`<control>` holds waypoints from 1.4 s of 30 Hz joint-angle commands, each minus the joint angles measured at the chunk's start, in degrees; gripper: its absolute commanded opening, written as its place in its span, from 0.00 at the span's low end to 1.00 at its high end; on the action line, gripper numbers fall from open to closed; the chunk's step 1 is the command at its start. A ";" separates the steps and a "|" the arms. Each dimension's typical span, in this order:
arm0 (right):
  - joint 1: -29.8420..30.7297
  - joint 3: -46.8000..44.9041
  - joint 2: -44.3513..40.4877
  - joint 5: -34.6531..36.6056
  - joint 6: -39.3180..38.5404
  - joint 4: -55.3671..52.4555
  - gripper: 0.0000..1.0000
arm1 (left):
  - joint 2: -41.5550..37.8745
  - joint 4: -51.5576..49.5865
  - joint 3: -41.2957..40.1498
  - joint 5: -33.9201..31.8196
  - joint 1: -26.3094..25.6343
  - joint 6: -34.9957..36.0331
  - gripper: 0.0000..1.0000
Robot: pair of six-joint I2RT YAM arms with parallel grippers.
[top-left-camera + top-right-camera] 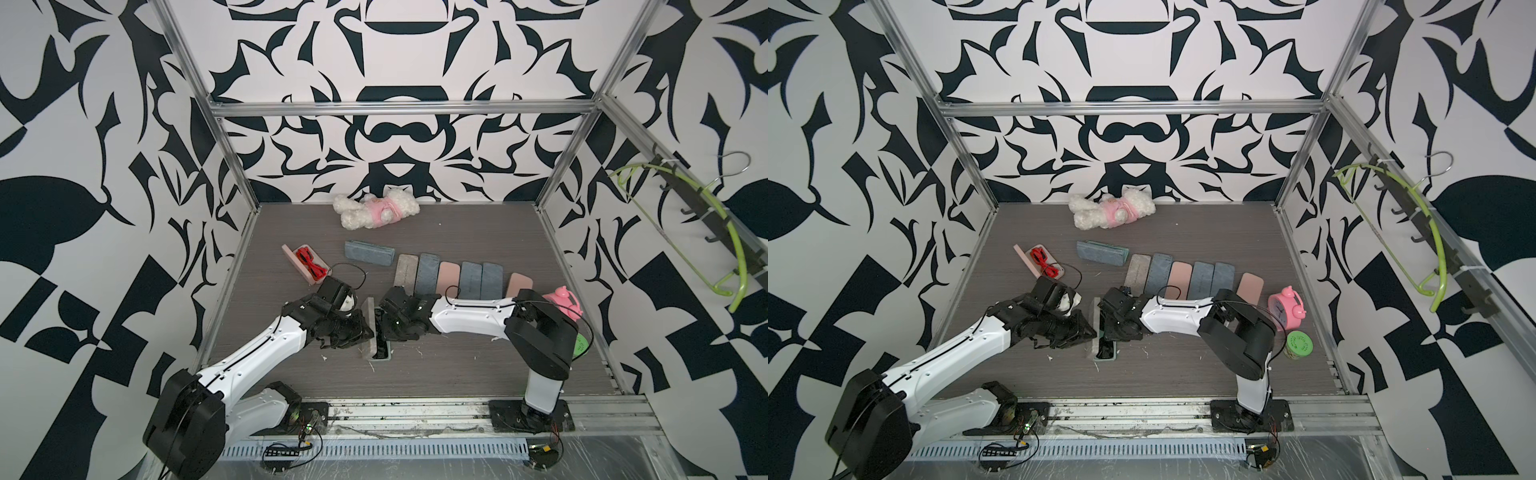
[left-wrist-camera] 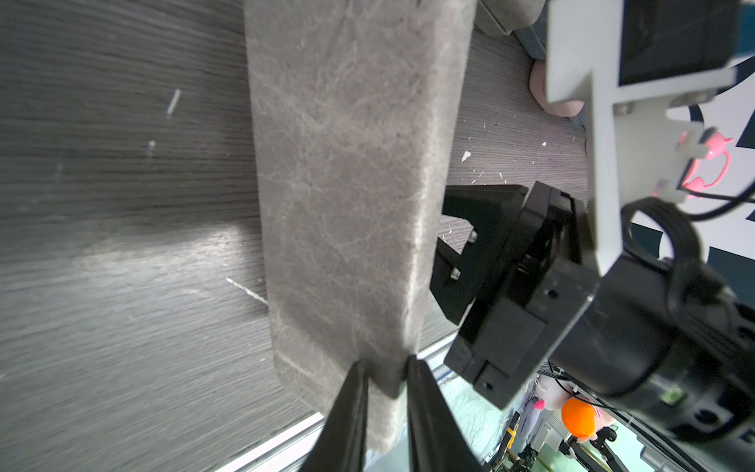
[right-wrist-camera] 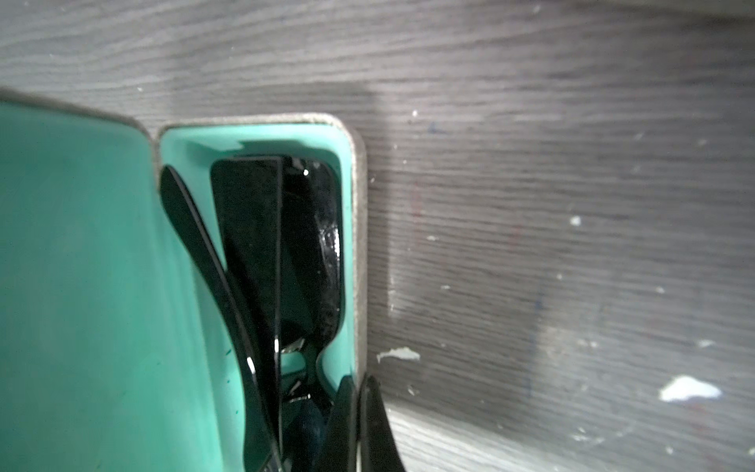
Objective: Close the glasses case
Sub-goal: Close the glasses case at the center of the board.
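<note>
Grey wood-grain table [image 1: 457, 374] carries all items. The left arm [image 1: 257, 345] and right arm [image 1: 469, 320] reach in from the near rail and meet at the table's near middle.

Behind them lies a row of closed cases [image 1: 457, 278]. A plush toy [image 1: 376, 212] sits against the back wall and a pink open case [image 1: 307, 266] holding red glasses lies to the left.

The glasses case [image 1: 380, 351] rests between the two grippers, open, in both top views. Its grey felt lid [image 1: 368, 320] stands about upright along the left long side of the tray [image 3: 359, 229]. The lining is teal. Black sunglasses [image 3: 253, 245] lie folded inside the tray.

Left gripper [image 2: 386, 380]: in the left wrist view its fingers [image 2: 347, 412] stand narrow, both against the outer face of the lid, not pinching the felt.

Right gripper [image 3: 359, 404]: in the right wrist view its fingers [image 3: 378, 421] are all but together, astride the tray's outer wall, one inside the lining and one outside against the table. Contact with the sunglasses cannot be told.
</note>
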 commanded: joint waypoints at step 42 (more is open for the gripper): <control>-0.03 -1.15 -0.55 -0.98 0.01 3.47 0.00 | 6.88 6.72 -2.56 0.50 -1.45 -0.73 0.20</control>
